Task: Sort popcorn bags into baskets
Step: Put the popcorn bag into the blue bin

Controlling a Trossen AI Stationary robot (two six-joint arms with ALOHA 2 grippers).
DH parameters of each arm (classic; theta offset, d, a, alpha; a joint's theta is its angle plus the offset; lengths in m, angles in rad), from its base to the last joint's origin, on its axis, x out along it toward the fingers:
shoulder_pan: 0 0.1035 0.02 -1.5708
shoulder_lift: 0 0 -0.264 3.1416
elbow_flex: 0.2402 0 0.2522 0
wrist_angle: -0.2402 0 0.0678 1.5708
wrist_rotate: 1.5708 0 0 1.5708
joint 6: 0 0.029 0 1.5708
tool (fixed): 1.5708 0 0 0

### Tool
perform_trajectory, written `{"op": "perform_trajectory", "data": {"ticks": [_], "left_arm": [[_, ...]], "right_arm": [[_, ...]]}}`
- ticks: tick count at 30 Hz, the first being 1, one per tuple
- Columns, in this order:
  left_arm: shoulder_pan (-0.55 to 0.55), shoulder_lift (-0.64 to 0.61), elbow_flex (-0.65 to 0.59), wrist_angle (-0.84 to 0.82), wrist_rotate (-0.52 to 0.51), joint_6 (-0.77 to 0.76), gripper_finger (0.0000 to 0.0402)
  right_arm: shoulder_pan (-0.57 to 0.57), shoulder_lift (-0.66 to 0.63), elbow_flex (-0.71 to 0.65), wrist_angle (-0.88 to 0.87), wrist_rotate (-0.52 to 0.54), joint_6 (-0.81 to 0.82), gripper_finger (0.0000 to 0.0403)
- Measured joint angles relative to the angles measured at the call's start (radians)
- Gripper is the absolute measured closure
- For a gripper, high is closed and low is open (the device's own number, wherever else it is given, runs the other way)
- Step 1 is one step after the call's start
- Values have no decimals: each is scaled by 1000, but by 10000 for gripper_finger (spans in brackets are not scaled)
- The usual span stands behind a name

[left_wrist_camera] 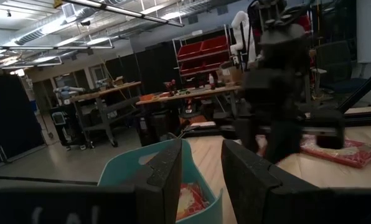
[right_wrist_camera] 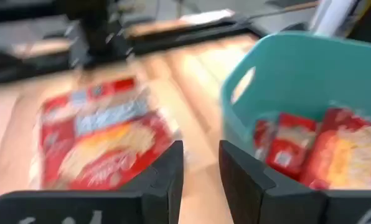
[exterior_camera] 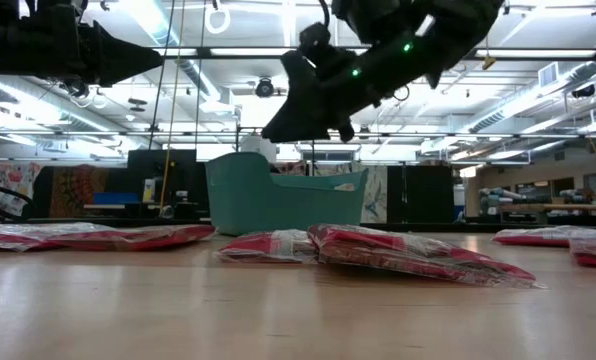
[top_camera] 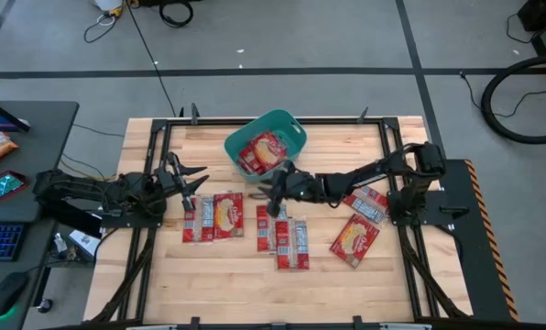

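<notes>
Worktop of pale wood carries everything, and the right arm reaches far across it, stretched low and almost level, so that the right claw hangs above the boards just beside the near rim of the teal basket. In the low view this claw sits clear of the surface, higher than the basket's rim. Its fingers stand a little apart with nothing between them, as the right wrist view shows plainly.

Popcorn bags still lie loose: a pair off to the claw's side toward the left arm, a cluster just below the claw, and more back toward the right arm's base. At least two bags already lie inside the basket. One loose bag lies flat almost directly ahead of the fingers, beside the basket wall.

Judged from this, the step in hand is fetching the next bag. Doing it well likely means descending squarely onto one bag's edge, pinching only that bag and not a neighbour it overlaps, then lifting high enough to clear the rim.

Off at the worktop's edge the left claw waits, its fingers also parted and empty.
</notes>
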Motion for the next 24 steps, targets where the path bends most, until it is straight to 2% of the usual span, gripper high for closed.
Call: {"op": "perform_trajectory", "data": {"ticks": [4, 10, 16, 20, 24], "left_arm": [[0, 0, 0, 0, 0, 0, 283], [0, 0, 0, -1, 0, -3, 283], [0, 0, 0, 0, 0, -27, 283], [0, 0, 0, 0, 0, -26, 283], [0, 0, 0, 0, 0, -26, 283]], "right_arm": [[26, -8, 27, -91, -86, 42, 296], [27, -8, 34, -240, -379, 236, 295], [23, -11, 34, -508, -555, 407, 295], [5, -34, 33, -718, -633, 483, 295], [-8, -99, 33, -915, -630, 503, 295]]}}
